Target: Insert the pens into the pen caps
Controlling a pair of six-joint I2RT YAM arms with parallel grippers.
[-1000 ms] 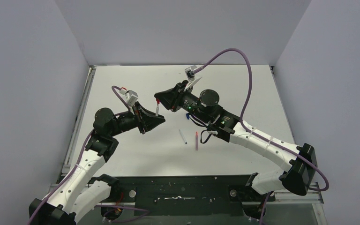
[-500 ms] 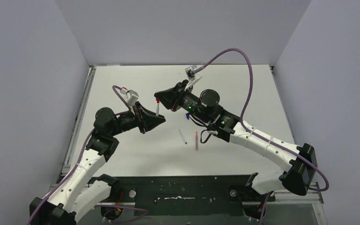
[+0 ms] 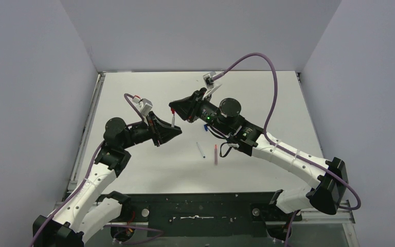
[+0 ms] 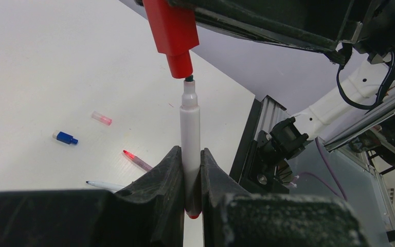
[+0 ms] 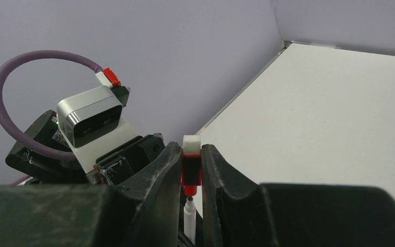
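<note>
Left claw [image 4: 191, 152] grips the white pen [image 4: 191, 123], right claw [image 5: 191, 149] grips the red cap [image 5: 191, 171]. The wrist and top views show them maybe touching.

a white worktop [image 3: 267, 92] sits boxed in by plain grey walls [image 3: 31, 103] on three sides. a metal rail [image 3: 86, 139] runs along its left edge; a dark, pale-flecked plate [image 3: 200, 208] spans the near edge.

A robotics lab cell: grey walls [image 3: 200, 31] box a white table [image 3: 272, 95]
</note>
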